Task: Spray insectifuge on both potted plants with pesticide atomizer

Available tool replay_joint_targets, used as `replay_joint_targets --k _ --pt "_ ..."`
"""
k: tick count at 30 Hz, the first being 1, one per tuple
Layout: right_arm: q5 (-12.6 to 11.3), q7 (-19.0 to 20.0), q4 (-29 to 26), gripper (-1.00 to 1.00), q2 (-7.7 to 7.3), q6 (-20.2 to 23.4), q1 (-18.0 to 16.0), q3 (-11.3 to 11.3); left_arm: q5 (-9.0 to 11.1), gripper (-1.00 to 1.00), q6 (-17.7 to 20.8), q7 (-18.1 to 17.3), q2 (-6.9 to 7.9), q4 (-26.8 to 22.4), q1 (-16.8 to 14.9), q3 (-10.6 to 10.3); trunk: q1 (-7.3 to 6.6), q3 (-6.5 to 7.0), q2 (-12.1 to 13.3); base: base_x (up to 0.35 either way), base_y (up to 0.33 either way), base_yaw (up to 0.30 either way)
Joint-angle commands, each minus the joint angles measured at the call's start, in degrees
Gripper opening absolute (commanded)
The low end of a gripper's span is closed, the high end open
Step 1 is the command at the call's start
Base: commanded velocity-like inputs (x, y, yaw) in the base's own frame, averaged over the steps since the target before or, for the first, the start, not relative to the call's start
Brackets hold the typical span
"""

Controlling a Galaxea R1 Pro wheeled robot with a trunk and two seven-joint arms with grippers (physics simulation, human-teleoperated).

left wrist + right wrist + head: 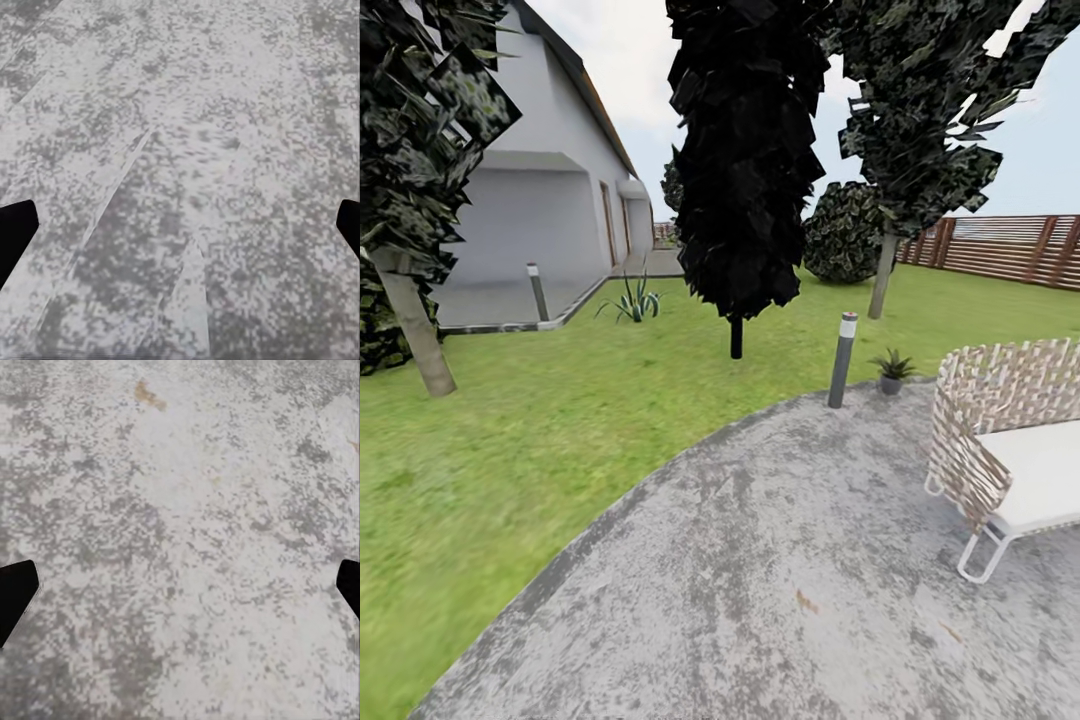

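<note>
One potted plant [892, 369] beside a bollard lamp [842, 359], pot fully in view.

Bollard lamp [842, 359]: upright at the patio's far edge, on the grass line.
Wicker seat [1010, 440]: on the paving, white cushion, white legs.
House [550, 200]: pale grey, behind the lawn.
Dark tree [745, 150]: beyond the lamp.
Fence [1000, 245]: brown slats, far side.

Not much robot to look at here tbh: the left hand [180, 225] has plain black fingertips [15, 229], flat, angular, unmarked. Right hand [180, 585] matches, same black blunt fingertips [16, 589].
</note>
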Motion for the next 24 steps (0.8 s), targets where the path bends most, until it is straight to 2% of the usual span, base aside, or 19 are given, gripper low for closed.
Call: replay_joint_targets --k 1,24 --pt "-0.01 -0.02 0.01 1.0 -0.01 -0.18 -0.02 0.01 0.0 1.0 -0.2 0.11 -0.01 0.07 -0.05 0.01 0.22 -0.24 -0.44 0.0 0.0 0.277" --pt "0.03 -0.02 0.01 1.0 -0.01 -0.18 -0.02 0.01 0.0 1.0 -0.2 0.14 -0.01 0.07 -0.05 0.07 5.27 -4.37 -9.66 0.0 0.0 0.277"
